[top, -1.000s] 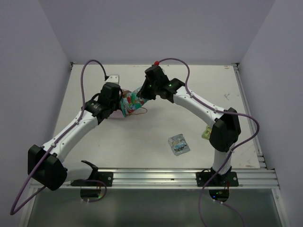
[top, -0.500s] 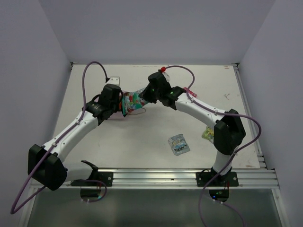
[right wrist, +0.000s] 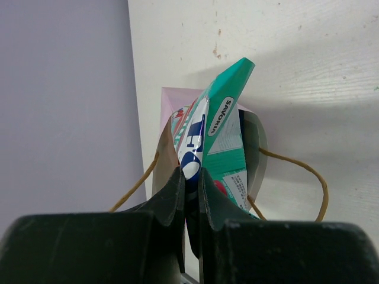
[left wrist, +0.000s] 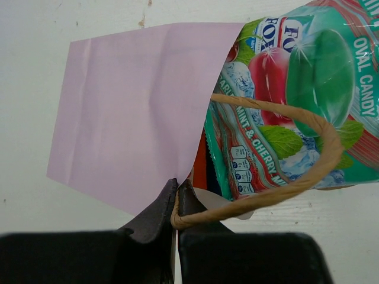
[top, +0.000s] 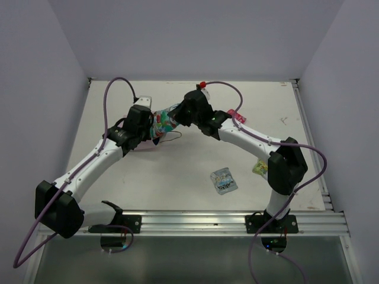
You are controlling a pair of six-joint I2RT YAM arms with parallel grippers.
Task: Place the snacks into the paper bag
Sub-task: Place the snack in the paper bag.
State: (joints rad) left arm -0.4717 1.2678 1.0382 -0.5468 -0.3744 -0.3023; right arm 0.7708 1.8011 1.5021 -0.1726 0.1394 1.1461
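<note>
The pale pink paper bag (left wrist: pixel 130 112) is held up at a tilt, its mouth well above the table. My left gripper (left wrist: pixel 176 190) is shut on its rim and a tan string handle (left wrist: pixel 284 183), holding the mouth open. My right gripper (right wrist: pixel 190 176) is shut on the teal-green packet (right wrist: pixel 224 121), which sits partly inside the mouth of the bag (right wrist: pixel 173 97). An orange packet (left wrist: pixel 200 165) and a dark one show inside the bag beside the teal-green packet (left wrist: pixel 296 89). In the top view the two grippers meet at the teal-green packet (top: pixel 164 120).
A silver-grey packet (top: pixel 224 180) lies on the table in front of the right arm. A yellow-green packet (top: pixel 259 167) shows partly behind the right arm's elbow. A small pink-red packet (top: pixel 235 115) lies just behind the right forearm. Walls close the left, far and right sides.
My right gripper has only shifted and turned slightly. The left arm has barely moved.
</note>
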